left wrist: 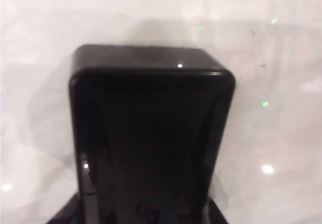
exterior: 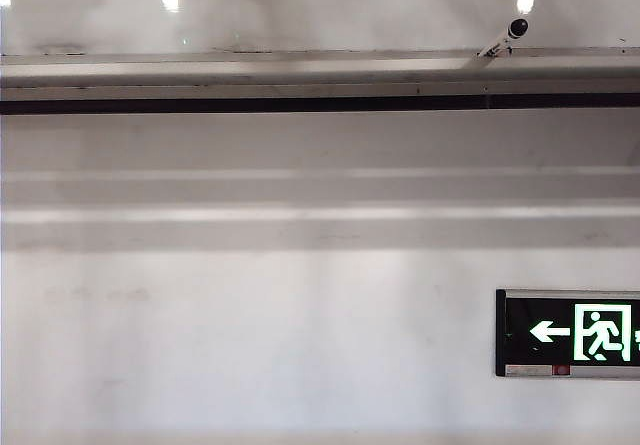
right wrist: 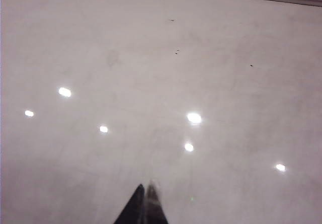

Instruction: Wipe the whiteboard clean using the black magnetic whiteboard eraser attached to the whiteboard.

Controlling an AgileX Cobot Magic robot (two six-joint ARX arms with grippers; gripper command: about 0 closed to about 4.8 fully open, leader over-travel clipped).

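Whiteboard [exterior: 300, 5] shows only as a glossy strip atop the exterior view, above its silver ledge [exterior: 320, 65]; neither hand appears there. Left wrist view: the left hand [left wrist: 151, 204] grips the black eraser [left wrist: 151, 133] against the board. It looks stiff, light and smooth-cased, best held by its sides. Right wrist view: the right hand [right wrist: 145, 204], closed and empty, hovers over the board.

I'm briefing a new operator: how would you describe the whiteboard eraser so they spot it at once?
Find the glossy whiteboard dotted with light reflections, seen from the left wrist. The eraser is the rounded black block filling the view's middle, apparently held in the left hand. It is the only dark, solid thing there; around it are just faint specks.
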